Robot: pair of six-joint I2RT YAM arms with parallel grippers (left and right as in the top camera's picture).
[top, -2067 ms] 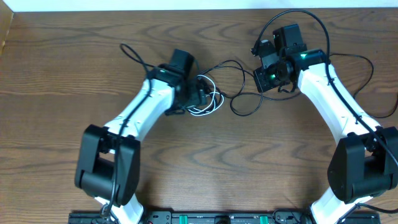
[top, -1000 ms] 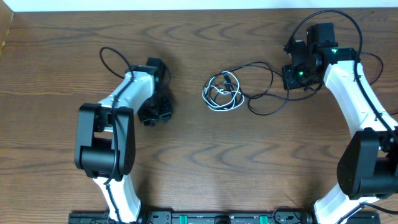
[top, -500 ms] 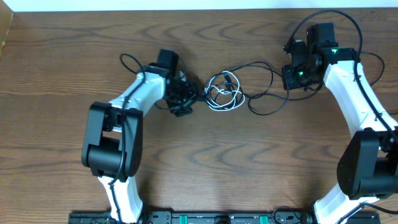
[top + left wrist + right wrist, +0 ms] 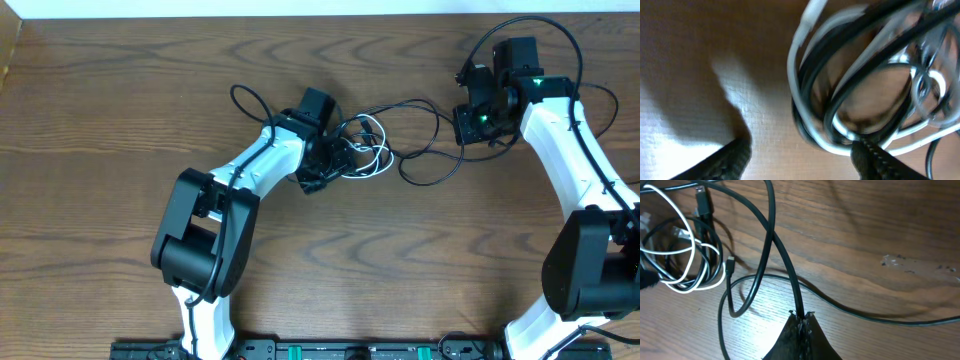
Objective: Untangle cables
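A loose tangle of thin black cords and one thin white cord (image 4: 365, 150) lies coiled at mid-desk, small plugs showing. The left gripper (image 4: 800, 155) stands spread at the tangle's edge. The right gripper (image 4: 801, 320) pinches one black cord (image 4: 790, 280) trailing rightward. The brown wood-grain desk (image 4: 120, 120) meets a pale strip at its far edge.

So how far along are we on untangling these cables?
Early. Done: one black cord is drawn partly out toward the right claw, though it runs back into the bundle. In hand: the right claw is shut on that cord; the left claw is open at the bundle's edge. Left: the white cord is wound in with the black ones; none lies separate.
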